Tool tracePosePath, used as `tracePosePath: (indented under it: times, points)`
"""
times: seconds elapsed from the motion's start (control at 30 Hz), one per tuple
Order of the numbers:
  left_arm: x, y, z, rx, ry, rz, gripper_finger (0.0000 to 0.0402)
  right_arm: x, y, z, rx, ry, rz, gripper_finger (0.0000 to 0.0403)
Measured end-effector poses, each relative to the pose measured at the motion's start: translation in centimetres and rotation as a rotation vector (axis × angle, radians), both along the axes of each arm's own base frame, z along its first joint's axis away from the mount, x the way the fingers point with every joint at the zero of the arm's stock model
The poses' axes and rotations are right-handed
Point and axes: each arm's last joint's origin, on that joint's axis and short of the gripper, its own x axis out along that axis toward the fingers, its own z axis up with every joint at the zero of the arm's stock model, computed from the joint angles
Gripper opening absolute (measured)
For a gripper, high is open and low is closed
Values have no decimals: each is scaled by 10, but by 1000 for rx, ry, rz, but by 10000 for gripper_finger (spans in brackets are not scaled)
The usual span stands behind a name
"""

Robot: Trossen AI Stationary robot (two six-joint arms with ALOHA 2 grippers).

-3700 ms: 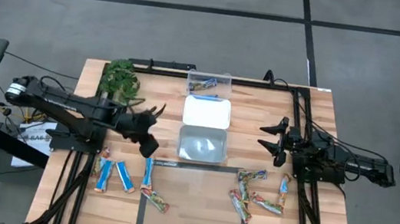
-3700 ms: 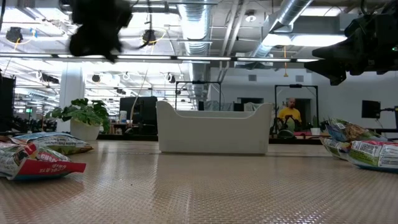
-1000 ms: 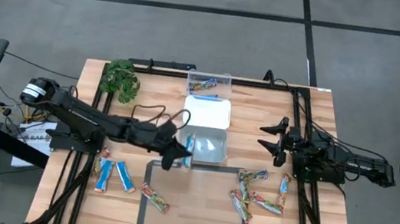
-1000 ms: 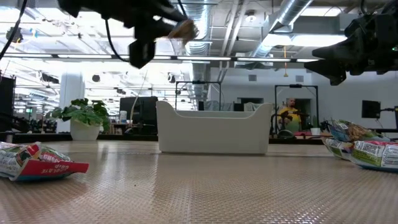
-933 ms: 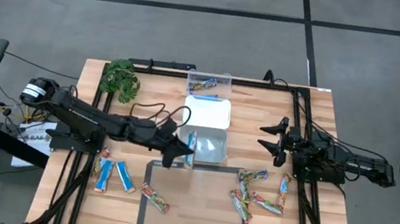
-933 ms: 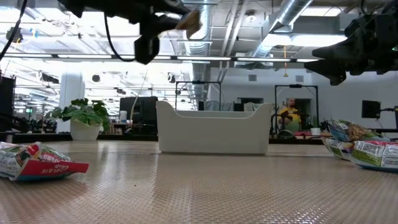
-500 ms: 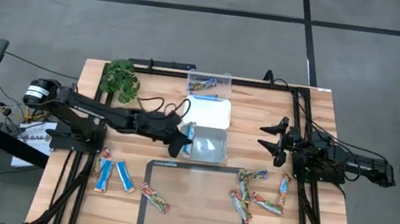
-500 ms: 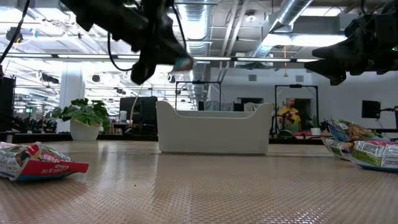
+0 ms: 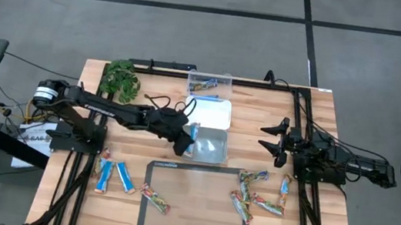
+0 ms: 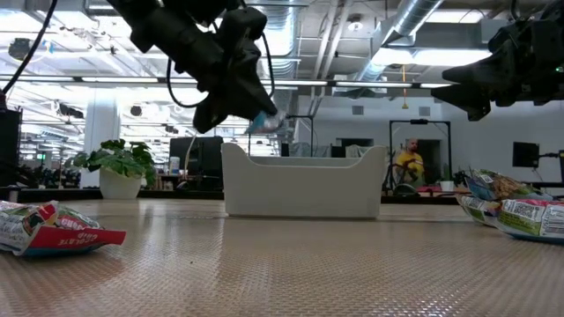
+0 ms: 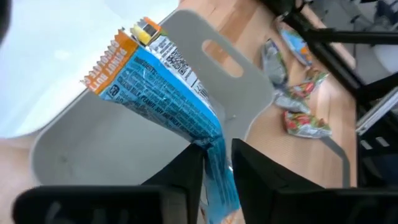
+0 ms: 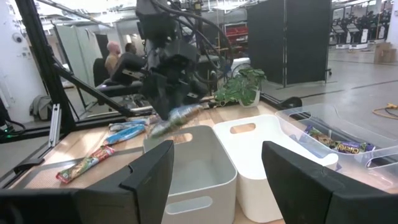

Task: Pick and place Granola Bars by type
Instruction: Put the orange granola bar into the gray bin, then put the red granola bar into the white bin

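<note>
A blue bar (image 11: 165,87) hangs pinched around its middle in the left end effector (image 9: 184,139), whose fingers are closed on its wrapper, just above the edge of the grey bin (image 9: 215,150) on the tabletop (image 9: 315,128). The right end effector (image 9: 273,142) hovers well apart, fingers spread and empty, above a loose pile of mixed-colour bars (image 9: 256,194).

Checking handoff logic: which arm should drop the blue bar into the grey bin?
Left. Its claw already grips the blue bar above the grey bin. The right claw waits open at the table's right edge.
</note>
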Motion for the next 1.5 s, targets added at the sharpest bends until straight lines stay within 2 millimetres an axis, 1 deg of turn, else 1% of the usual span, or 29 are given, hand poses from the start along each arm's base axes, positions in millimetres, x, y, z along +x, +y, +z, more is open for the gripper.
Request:
tracePosePath:
  times: [0.17, 0.3, 0.43, 0.6, 0.77, 0.87, 1.03, 1.13, 1.37, 1.5]
  points:
    - [0, 0, 0, -18, 5, 10, 125, 0, 0, 0, 0, 0, 0, 240]
    - [0, -1, 0, -34, -3, -4, 149, 0, 0, 0, 0, 0, 0, 240]
    - [2, -4, 3, -40, -35, -31, 157, 0, 0, 0, 0, 0, 0, 240]
    - [7, -17, 13, 43, -156, -187, 155, 0, 0, 0, 0, 0, 0, 240]
    - [6, -39, 14, 224, -207, -467, 148, 0, 0, 0, 0, 0, 0, 240]
    - [1, -52, 17, 308, -223, -570, 147, 0, 0, 0, 0, 0, 0, 240]
    - [-13, -77, 14, 458, -169, -776, 146, 0, 0, 0, 0, 0, 0, 240]
    - [-24, -94, 10, 479, -104, -854, 146, 0, 0, 0, 0, 0, 0, 240]
    - [-54, -136, -3, 458, 50, -1060, 146, 0, 0, 0, 0, 0, 0, 240]
    - [-67, -151, -9, 482, 127, -1128, 146, 0, 0, 0, 0, 0, 0, 240]
